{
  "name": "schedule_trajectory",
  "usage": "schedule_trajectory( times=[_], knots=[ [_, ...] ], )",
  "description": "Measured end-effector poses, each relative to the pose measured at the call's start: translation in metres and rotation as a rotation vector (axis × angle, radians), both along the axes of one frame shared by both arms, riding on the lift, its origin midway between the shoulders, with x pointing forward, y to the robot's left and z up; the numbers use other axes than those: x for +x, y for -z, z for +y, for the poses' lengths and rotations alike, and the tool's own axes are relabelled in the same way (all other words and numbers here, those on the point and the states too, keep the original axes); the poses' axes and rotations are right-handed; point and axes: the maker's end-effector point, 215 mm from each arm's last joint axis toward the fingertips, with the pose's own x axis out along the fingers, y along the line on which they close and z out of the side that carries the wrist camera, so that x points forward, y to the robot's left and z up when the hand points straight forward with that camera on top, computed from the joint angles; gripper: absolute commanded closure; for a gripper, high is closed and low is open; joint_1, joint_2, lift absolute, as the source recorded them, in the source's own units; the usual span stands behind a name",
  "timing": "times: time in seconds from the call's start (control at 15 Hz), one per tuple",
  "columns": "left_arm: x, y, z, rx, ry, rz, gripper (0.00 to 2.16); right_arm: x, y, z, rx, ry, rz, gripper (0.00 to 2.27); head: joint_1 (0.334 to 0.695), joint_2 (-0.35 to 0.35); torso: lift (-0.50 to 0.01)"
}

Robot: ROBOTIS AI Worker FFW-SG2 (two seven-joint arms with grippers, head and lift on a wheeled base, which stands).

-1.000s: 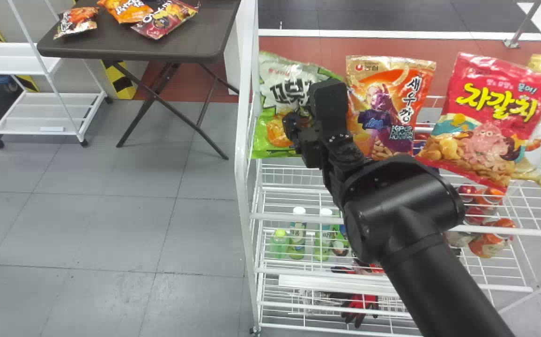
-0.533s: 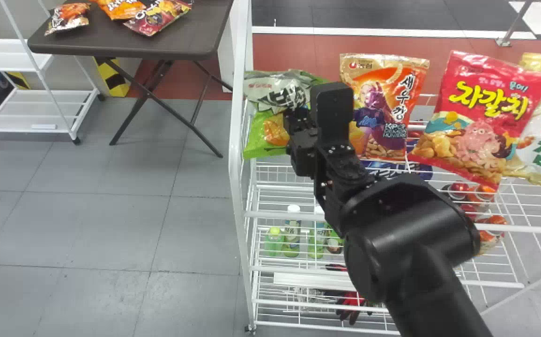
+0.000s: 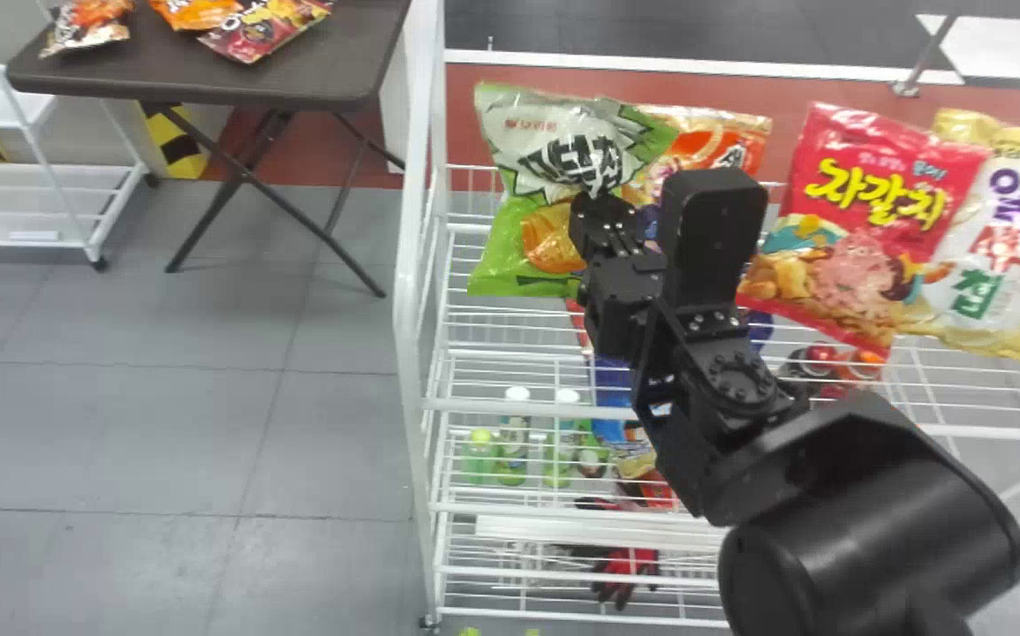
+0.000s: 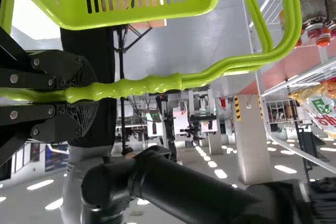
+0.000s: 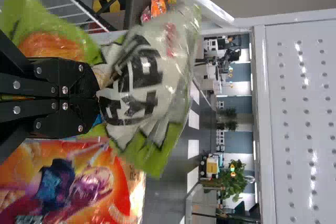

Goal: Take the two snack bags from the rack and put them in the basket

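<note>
Pinching a fold of the green-and-white snack bag, the right end effector is at the left end of the white wire rack, its two fingers closed on the film with the bag spread out beyond the tips. In the head view the bag partly covers the orange snack bag behind it; to the right stand the red snack bag and, overlapped by it, the cream-and-yellow snack bag

The left end effector is clamped around the handle of the lime-green basket, fingers on either side of the grip

Lower on the rack are bottles and a red-and-black glove. Left of the rack, three small snack packets lie on the dark folding counter
</note>
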Motion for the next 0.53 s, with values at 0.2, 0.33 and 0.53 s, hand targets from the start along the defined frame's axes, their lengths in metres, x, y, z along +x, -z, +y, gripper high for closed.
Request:
schedule_trajectory(
  times=[0.2, 0.33, 0.53],
  knots=[
    [0.015, -0.003, -0.002, 0.006, -0.004, -0.038, 1.84, -0.04, -0.008, -0.043, -0.029, 0.023, 0.019, 2.22, 0.695, -0.221, -0.011],
    [0.023, -0.006, -0.003, 0.003, -0.002, -0.055, 1.84, -0.075, -0.008, -0.07, -0.063, 0.074, 0.059, 2.22, 0.695, -0.288, -0.011],
    [0.031, -0.014, -0.006, -0.01, 0.0, -0.076, 1.84, -0.114, -0.002, -0.087, -0.13, 0.098, 0.128, 2.22, 0.695, -0.35, -0.011]
  ],
)
